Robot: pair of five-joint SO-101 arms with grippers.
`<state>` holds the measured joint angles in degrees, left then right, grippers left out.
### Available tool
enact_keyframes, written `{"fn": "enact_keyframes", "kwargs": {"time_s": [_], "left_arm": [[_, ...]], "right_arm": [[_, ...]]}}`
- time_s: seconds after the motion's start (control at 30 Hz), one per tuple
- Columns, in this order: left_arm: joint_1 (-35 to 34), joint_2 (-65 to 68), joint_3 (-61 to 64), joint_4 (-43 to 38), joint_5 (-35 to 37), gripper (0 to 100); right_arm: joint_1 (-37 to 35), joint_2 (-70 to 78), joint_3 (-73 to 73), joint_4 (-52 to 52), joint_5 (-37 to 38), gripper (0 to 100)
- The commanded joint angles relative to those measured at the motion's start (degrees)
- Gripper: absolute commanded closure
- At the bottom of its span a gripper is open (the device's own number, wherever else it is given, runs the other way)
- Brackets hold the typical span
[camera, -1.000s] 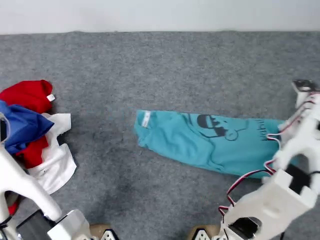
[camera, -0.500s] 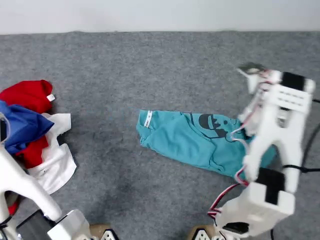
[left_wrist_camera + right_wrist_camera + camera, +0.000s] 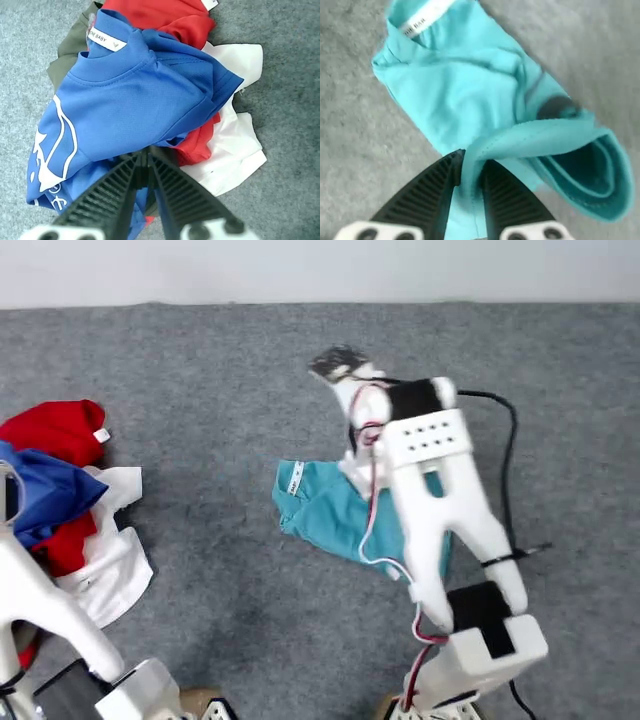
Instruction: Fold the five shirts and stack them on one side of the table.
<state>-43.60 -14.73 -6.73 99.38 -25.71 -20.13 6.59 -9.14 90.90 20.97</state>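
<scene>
Right hand (image 3: pixel 470 161) pinches the teal shirt's (image 3: pixel 318 508) hem at mid-table (image 3: pixel 200 370), holding it doubled toward the collar, evidently to make a fold. Left hand (image 3: pixel 146 156), closed, hangs over the unfolded heap (image 3: pixel 60 490) at far left, apparently waiting.

A bench covered in grey, felt-like fabric with a fine, fuzzy nap (image 3: pixel 200 370) spreads across the high view from side to side. Along its far edge a plain white wall (image 3: pixel 300 270) runs as a narrow, straight band. The same grey cover lies flat and unmarked in both wrist views.
</scene>
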Motion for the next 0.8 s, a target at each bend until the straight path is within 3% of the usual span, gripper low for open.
{"fn": "enact_keyframes", "kwargs": {"time_s": [0.0,0.5,0.77], "left_arm": [[0.4,-2.5,-0.5,1.1,-0.2,98],[0.4,-2.5,-0.3,1.1,4.1,98],[0.4,-2.5,-0.3,1.1,4.1,98]], "right_arm": [[-3.0,3.6,-3.5,-3.8,-0.6,98.9],[-6.5,15.3,-3.9,-16.0,-0.3,98.9],[-6.9,20.6,-15.4,-15.3,-0.5,98.1]]}}
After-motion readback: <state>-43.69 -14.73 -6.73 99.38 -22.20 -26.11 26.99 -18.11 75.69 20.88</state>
